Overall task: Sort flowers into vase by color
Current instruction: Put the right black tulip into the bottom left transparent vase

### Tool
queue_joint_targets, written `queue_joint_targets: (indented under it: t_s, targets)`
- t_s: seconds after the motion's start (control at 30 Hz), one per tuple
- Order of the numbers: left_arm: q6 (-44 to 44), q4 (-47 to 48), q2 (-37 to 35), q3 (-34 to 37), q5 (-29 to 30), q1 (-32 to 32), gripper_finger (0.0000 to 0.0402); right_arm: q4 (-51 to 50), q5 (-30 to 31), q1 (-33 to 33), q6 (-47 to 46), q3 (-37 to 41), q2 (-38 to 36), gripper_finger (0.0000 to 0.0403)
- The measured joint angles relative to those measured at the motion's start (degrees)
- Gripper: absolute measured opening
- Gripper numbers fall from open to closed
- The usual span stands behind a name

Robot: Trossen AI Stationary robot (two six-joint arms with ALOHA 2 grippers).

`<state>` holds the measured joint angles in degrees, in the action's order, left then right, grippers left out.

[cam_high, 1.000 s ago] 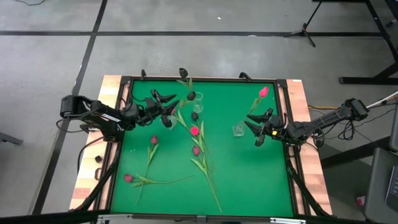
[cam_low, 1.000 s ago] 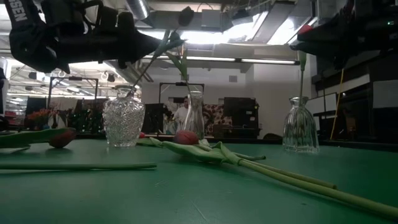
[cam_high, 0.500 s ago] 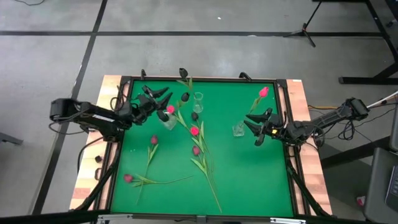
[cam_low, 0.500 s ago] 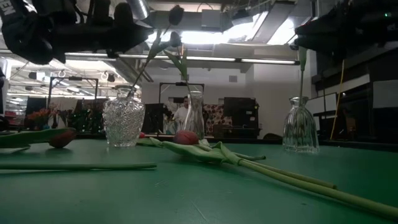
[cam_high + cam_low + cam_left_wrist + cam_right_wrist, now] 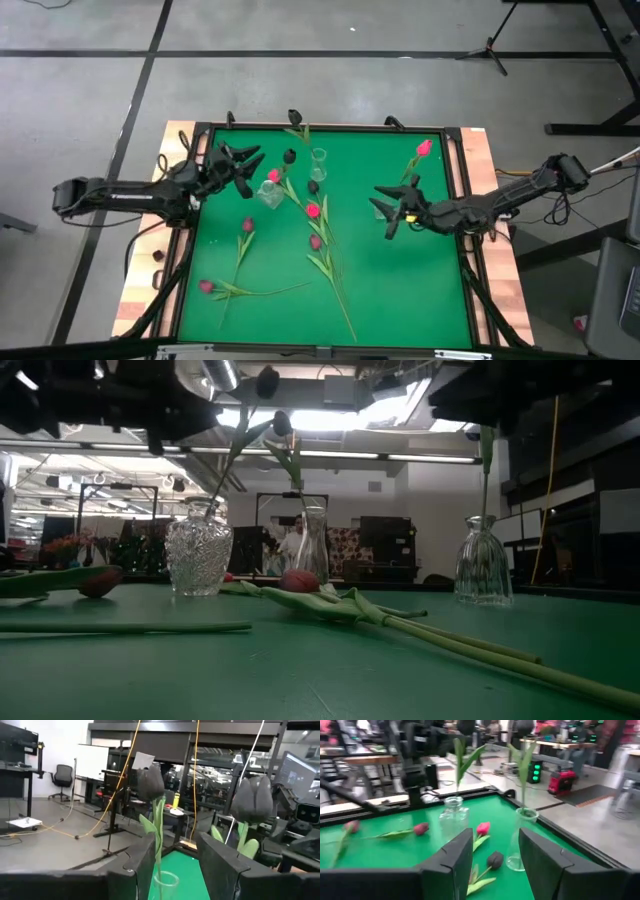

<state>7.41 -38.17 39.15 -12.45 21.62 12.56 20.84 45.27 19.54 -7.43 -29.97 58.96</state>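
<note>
Standing on the green table (image 5: pixel 400 290) are three glass vases: a cut-glass one (image 5: pixel 198 556), a slim one (image 5: pixel 313 546) and a bell-shaped one (image 5: pixel 483 563) (each holding stems). Six tulips (image 5: pixel 313 211) are seen lying loose, stems mostly running front to back; the near right stretch is bare. The left gripper (image 5: pixel 238 162) and the right gripper (image 5: pixel 388 212) are spread, holding nothing.

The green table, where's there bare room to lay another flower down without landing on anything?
On the green table, the near right corner is bare, between the long-stemmed flowers at centre and the right rail, below the right gripper. It is crowded near the cut-glass vase beside the left gripper.
</note>
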Motion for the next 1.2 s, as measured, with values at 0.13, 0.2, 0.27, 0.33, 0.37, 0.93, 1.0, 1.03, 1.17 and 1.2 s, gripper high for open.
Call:
queue_joint_targets:
  t_s: [0.13,0.2,0.27,0.33,0.37,0.93,1.0,1.03,1.17,1.2]
  targets:
    - [0.09,5.87,-6.04,0.0,1.86,0.0,0.0141,-0.2,-1.43,-3.55,-1.06,-4.64,6.61,0.0159]
    - [0.77,8.54,-8.2,-0.02,2.96,0.01,0.0141,-0.87,-4.18,-5.31,-0.34,-6.85,9.72,0.0159]
    - [1.84,11.37,-9.79,-0.02,3.11,0.02,0.0141,-1.16,-6.39,-7.2,0.08,-9.42,12.98,0.0159]
    - [3.16,14.98,-10.79,-0.02,2.83,0.02,0.0141,-1.55,-8.32,-8.93,0.44,-11.67,16.03,0.0159]
    - [3.8,16.67,-11.13,-0.02,2.81,0.02,0.0141,-1.49,-9.96,-9.96,0.77,-12.9,17.62,0.0159]
    - [2.59,21.86,-11.49,-0.02,9.39,0.06,0.0141,-1.36,-25.48,-20.31,8.15,-32.77,34.01,0.0159]
    - [2.57,23.32,-11.49,-0.02,9.39,0.07,0.0141,-1.22,-25.83,-21.15,9.14,-34.72,35.49,0.0159]
    - [2.65,23.98,-11.49,-0.02,9.38,0.06,0.0141,-1.32,-26.52,-21.58,9.31,-35.5,36.13,0.0159]
    - [2.99,25.52,-11.49,-0.02,9.39,0.07,0.0141,-1.27,-29.85,-22.83,9.43,-39.2,39.17,0.0159]
    - [2.97,25.59,-11.49,-0.02,9.39,0.07,0.0141,-1.31,-30.04,-23.13,9.47,-40.05,39.89,0.0159]
